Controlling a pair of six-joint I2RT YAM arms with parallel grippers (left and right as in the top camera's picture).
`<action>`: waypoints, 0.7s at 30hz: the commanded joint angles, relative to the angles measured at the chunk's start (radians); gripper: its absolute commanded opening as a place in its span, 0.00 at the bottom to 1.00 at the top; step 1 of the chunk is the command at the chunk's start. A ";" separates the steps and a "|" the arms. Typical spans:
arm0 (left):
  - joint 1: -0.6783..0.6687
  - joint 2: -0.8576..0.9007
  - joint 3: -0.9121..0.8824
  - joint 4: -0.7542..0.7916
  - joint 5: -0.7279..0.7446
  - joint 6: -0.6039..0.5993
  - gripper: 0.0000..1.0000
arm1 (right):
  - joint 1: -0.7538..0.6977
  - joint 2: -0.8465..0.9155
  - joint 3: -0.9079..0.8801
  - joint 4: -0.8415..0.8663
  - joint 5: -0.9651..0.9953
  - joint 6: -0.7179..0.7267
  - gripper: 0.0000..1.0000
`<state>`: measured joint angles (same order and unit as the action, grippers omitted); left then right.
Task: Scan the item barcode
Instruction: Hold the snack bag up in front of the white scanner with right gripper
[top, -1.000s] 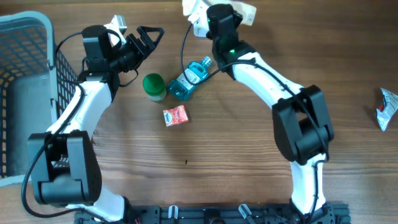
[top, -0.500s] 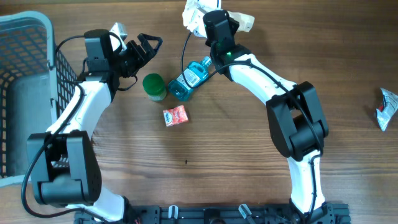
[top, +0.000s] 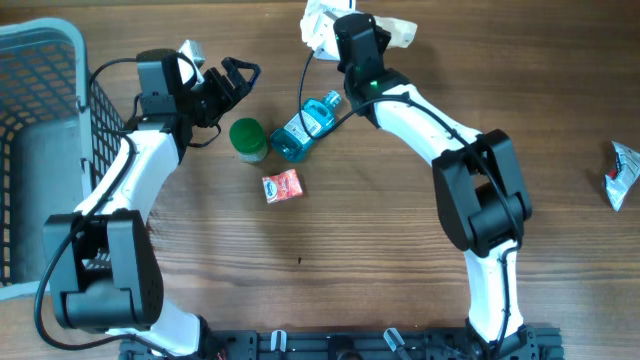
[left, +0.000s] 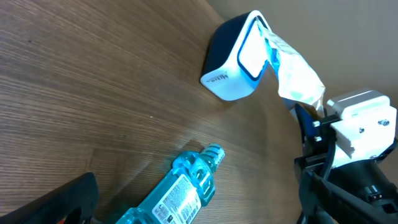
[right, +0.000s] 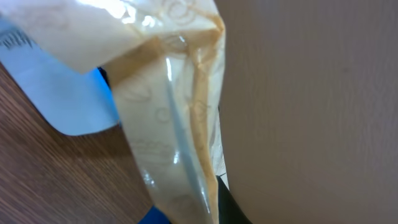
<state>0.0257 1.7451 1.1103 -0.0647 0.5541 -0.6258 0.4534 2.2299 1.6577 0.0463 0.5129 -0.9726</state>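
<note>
Left wrist: your right gripper (left: 309, 115) is pinching the plastic packet (left: 297, 74), held up at the scanner (left: 225, 70) window.
Overhead: left gripper (top: 243, 72) gapes wide, holding nothing.
Right wrist: no barcode showing; looks mid-scan, so next you probably twist the packet.

Overhead camera looks straight down on the table (top: 380, 260), from well above. Left wrist camera faces low across it toward the scanner (left: 231, 68). Right wrist camera sits very close and shares that scanner.

Crinkled translucent packet (left: 296, 73) — held up, top corner against the window of a white, dark-blue-trimmed scanner (left: 225, 78)
</note>
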 joint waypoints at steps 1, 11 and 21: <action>0.013 -0.015 0.014 -0.004 -0.026 0.021 1.00 | -0.018 0.005 0.019 0.024 -0.038 -0.032 0.05; 0.011 -0.015 0.014 -0.005 -0.025 0.020 1.00 | -0.018 0.006 0.018 0.045 -0.082 -0.049 0.05; 0.011 -0.015 0.014 -0.034 -0.025 0.021 1.00 | -0.015 0.011 0.018 0.021 -0.083 0.000 0.05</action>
<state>0.0257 1.7451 1.1103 -0.0872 0.5465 -0.6247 0.4320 2.2299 1.6577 0.0742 0.4412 -1.0157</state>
